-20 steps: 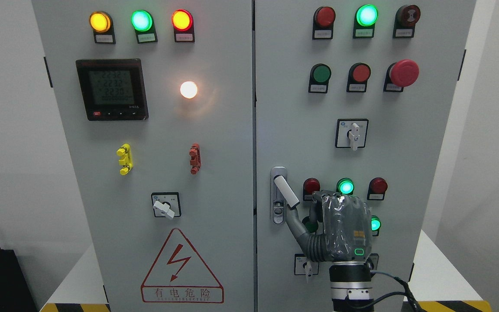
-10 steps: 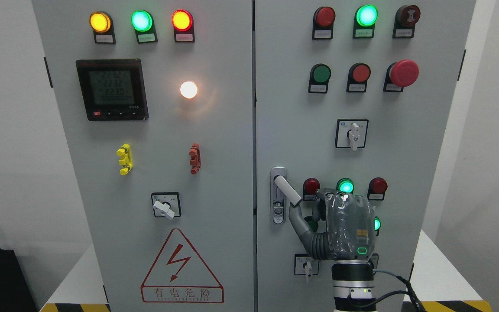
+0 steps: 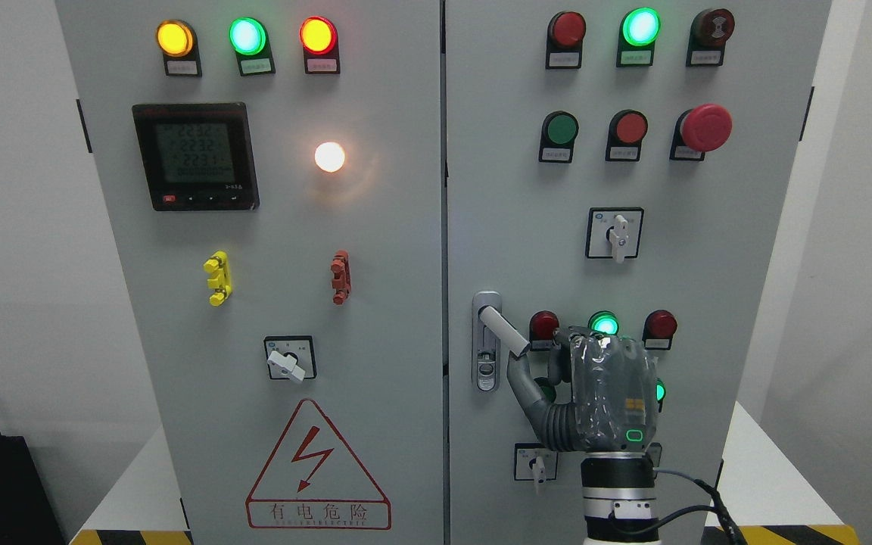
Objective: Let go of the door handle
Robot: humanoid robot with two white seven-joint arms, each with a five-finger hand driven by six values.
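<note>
The door handle (image 3: 502,330) is a white lever on a silver lock plate (image 3: 487,341) at the left edge of the right cabinet door (image 3: 512,189). It tilts down to the right, swung out from the plate. My right hand (image 3: 538,363), grey and wrapped in clear film, rises from the bottom edge just right of the handle. Its thumb (image 3: 521,378) points up under the lever's free tip, touching it or nearly so. The other fingers (image 3: 559,362) bend loosely toward the door and hold nothing. The handle is not enclosed by the hand. No left arm shows.
Around the hand on the right door are red and green lamps (image 3: 603,325), a selector switch (image 3: 535,462) below and a rotary switch (image 3: 616,233) above. The left door (image 3: 375,250) carries a meter (image 3: 195,156), lamps and a warning triangle (image 3: 318,469). A white table (image 3: 769,477) lies beneath the cabinet.
The lever's free tip has swung slightly up and to the right. My right hand has shifted a little right and up, its thumb staying just under the tip.
</note>
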